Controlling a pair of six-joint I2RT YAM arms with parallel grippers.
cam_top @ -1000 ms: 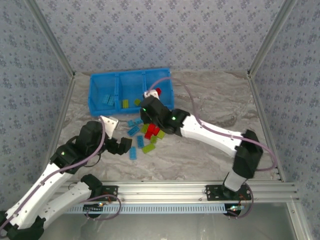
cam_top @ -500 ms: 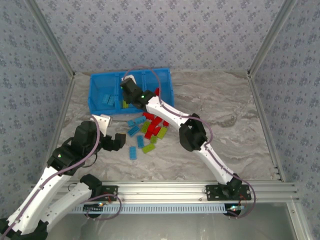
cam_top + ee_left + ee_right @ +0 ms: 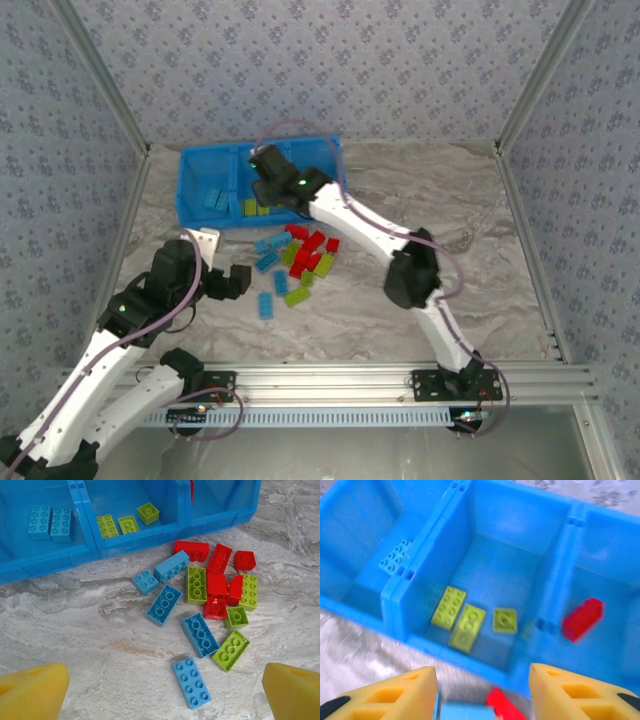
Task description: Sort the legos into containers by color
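The legos lie in a loose pile (image 3: 300, 262) of light blue, red and lime green bricks in front of the blue tray (image 3: 215, 222). My left gripper (image 3: 232, 282) hangs open just left of the pile. In its wrist view a light blue brick (image 3: 192, 682) lies between the open left gripper (image 3: 165, 700) fingers. My right gripper (image 3: 262, 165) hovers over the tray, open and holding nothing (image 3: 482, 695). Below it the middle container holds three green bricks (image 3: 449, 607). The right container has a red brick (image 3: 582, 619), and the left one holds light blue bricks (image 3: 50, 522).
The tray's front wall (image 3: 135, 537) stands just behind the pile. Patterned walls close in the marble table on three sides, and an aluminium rail (image 3: 330, 380) runs along the near edge. Bare table lies to the right of the pile.
My right arm has moved toward the tray's far wall, above the middle container, and its jaws have come apart. The left arm has drawn back slightly.
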